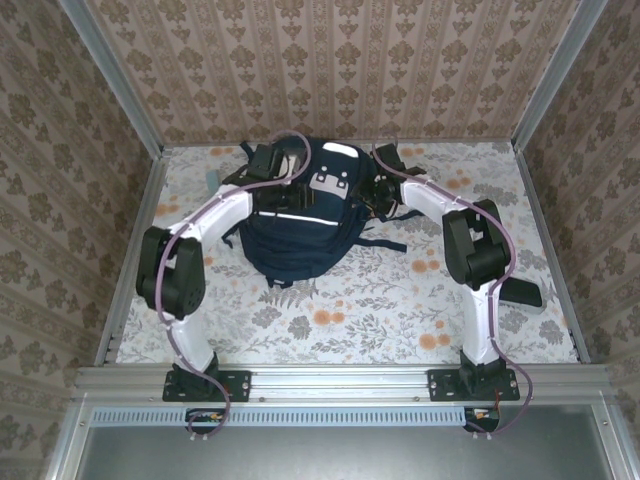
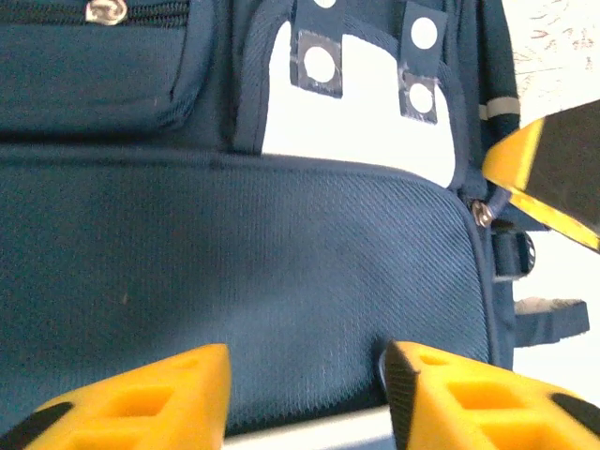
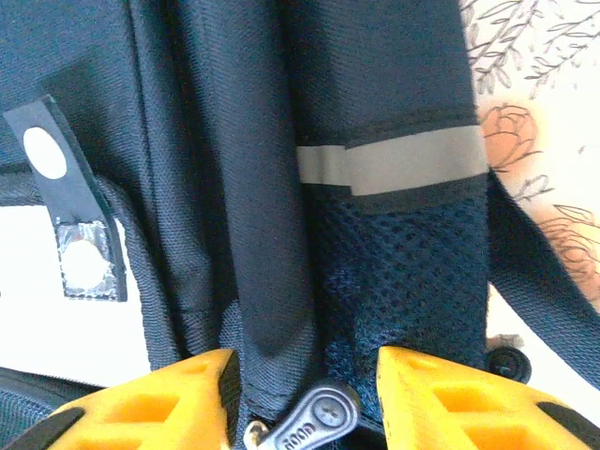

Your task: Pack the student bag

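The student bag (image 1: 300, 225), a large navy backpack with white patches, lies on the flowered table (image 1: 380, 300) at the back centre. My left gripper (image 1: 275, 165) rests on its upper left. In the left wrist view this gripper (image 2: 307, 361) straddles a flat navy panel at the bag's edge, its yellow fingers (image 2: 441, 394) apart, and contact is unclear. My right gripper (image 1: 375, 190) is at the bag's upper right side. In the right wrist view it (image 3: 305, 366) stands open around a raised fold of navy fabric, with a grey zip pull (image 3: 314, 417) lying between its fingers, below the reflective stripe (image 3: 394, 161).
A small flat black case (image 1: 523, 293) lies on the table at the right, beside the right arm. A dark strap (image 1: 385, 243) trails from the bag toward the right. Patterned walls close the table in on three sides.
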You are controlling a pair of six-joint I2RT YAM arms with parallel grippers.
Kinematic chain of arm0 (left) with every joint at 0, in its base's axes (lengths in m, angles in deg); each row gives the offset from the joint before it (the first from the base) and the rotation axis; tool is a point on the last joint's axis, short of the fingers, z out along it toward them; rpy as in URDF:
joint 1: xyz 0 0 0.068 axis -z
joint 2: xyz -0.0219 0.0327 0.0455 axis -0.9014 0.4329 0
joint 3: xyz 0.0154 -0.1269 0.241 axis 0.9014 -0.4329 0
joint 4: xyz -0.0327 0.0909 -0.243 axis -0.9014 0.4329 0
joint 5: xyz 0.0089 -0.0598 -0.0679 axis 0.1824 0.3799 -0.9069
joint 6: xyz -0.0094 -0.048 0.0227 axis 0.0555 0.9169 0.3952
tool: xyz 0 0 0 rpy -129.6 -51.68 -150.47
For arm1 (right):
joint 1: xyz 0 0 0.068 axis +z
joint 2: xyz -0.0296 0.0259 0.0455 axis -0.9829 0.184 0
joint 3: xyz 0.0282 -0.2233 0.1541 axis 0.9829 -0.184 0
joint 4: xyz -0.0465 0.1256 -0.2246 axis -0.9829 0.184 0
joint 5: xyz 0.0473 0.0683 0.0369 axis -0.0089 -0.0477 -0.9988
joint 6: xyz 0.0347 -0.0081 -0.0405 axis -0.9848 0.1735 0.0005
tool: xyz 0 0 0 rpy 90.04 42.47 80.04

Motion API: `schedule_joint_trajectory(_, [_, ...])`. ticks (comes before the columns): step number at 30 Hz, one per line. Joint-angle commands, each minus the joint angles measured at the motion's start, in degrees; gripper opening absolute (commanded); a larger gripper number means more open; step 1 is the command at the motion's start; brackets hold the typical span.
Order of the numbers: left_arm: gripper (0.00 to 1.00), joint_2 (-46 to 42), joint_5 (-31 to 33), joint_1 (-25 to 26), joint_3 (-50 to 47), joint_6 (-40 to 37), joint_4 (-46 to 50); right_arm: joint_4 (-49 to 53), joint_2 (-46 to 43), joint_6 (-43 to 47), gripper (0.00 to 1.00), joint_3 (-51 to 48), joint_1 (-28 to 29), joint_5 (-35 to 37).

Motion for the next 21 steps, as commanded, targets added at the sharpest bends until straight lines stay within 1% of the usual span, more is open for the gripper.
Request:
schedule_joint_trajectory(1, [0.42, 4.55, 1.55, 0.25, 4.86, -2.53, 0.10, 0.58, 1.80, 1.43, 0.41, 2.69, -0.36, -2.79])
schedule_joint_trajectory(4, [0.39, 8.74, 2.56, 0.32, 8.64, -2.69, 1.42, 0.28, 1.43, 2.59, 0.38, 2.54, -0.35, -3.18])
schedule_joint_trajectory(8, [0.38, 13.15, 4.14, 0.27, 12.51, -2.65, 4.26, -0.15, 1.18, 3.44, 0.33, 2.13, -0.45, -4.10])
schedule_joint_trajectory(12, [0.38, 16.11, 6.69, 0.26, 14.78, -1.84, 7.75, 0.02, 1.33, 3.79, 0.31, 1.99, -0.46, -3.72])
schedule_joint_trajectory(15, [0.38, 17.38, 7.64, 0.32, 15.25, -1.81, 9.48, 0.11, 1.49, 4.02, 0.26, 2.11, -0.46, -3.21])
schedule_joint_trajectory(21, [0.38, 18.71, 8.38, 0.29, 15.83, -1.11, 10.99, 2.05, -0.56, 6.10, 0.12, 1.39, -0.28, 0.39])
